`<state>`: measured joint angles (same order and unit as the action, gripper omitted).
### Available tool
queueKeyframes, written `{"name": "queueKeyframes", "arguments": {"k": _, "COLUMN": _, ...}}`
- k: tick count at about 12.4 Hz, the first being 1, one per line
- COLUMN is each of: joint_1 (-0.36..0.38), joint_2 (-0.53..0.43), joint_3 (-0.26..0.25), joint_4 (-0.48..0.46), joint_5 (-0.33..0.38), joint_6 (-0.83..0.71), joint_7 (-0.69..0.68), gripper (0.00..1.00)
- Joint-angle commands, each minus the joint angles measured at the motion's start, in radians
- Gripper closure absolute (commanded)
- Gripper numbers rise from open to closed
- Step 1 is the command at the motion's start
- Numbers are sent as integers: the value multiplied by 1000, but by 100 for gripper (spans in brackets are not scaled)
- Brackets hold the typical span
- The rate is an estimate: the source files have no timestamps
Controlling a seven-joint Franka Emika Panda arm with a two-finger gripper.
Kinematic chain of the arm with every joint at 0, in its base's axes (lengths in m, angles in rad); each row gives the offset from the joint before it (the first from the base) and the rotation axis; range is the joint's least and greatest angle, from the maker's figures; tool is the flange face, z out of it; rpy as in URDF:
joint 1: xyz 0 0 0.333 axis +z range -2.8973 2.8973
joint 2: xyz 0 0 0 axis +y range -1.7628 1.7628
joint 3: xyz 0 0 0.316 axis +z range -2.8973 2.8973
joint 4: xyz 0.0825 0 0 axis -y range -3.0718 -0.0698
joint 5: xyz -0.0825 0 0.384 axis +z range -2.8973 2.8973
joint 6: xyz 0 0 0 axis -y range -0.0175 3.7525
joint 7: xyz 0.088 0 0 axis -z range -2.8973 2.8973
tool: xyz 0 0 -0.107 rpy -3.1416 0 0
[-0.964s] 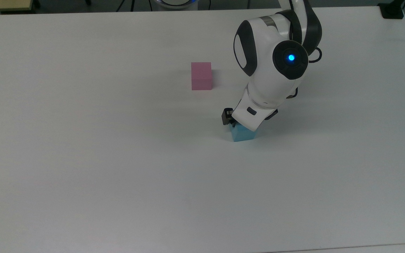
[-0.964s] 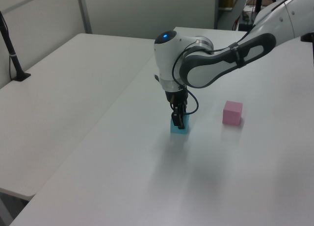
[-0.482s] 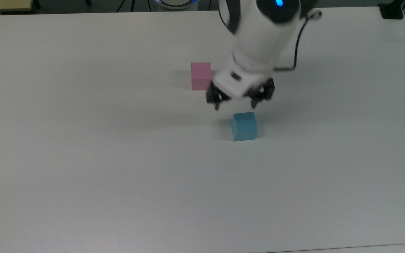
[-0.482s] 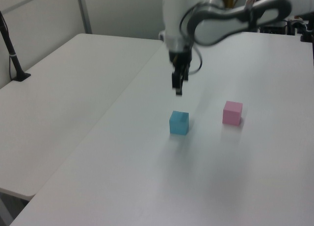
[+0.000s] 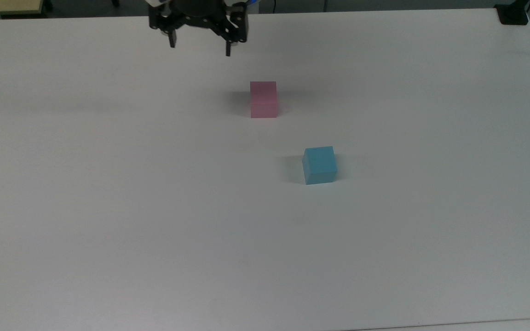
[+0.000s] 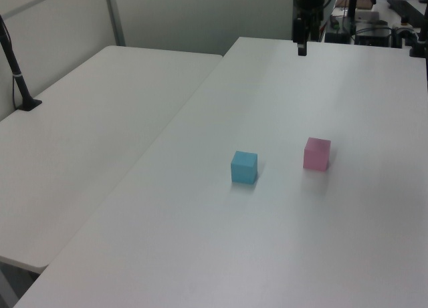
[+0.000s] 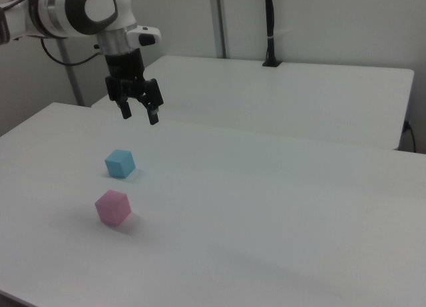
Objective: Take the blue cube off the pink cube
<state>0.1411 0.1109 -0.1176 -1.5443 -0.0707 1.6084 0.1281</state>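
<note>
In the top view, the blue cube (image 5: 319,164) is sitting on the white desk (image 5: 108,207), well apart from the pink cube (image 5: 263,99), which is lying further up and toward the top view's left. Both cubes are resting flat on the desk with bare surface between them. The end effector (image 5: 199,48) is hanging near the upper edge, its two dark fingers spread wide and gripping nothing.

In the left view, the blue cube (image 6: 244,167) is standing near the middle of the desk (image 6: 200,254), with the pink cube (image 6: 316,154) off to the left view's right, not touching it. The end effector (image 6: 301,49) is showing as a dark shape at the far end of the desk, well away from both cubes.

In the right view, the blue cube (image 7: 120,163) is sitting just beyond the pink cube (image 7: 111,208), a gap separating them. The end effector (image 7: 139,116) is hovering in the air above the desk (image 7: 279,220), behind the blue cube, fingers spread apart and empty, pointing downward.
</note>
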Motion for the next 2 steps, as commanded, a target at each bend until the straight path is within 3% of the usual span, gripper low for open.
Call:
{"name": "queueKeyframes", "arguments": {"k": 1, "joint_1": -15, "joint_2": -76, "joint_3": 27, "joint_4": -92, "joint_5": -20, "joint_6": 16, "joint_7": 1, "gripper": 0}}
{"name": "queueKeyframes", "arguments": {"k": 2, "joint_1": -14, "joint_2": -76, "joint_3": 27, "joint_4": -92, "joint_5": -20, "joint_6": 16, "joint_7": 1, "gripper": 0}}
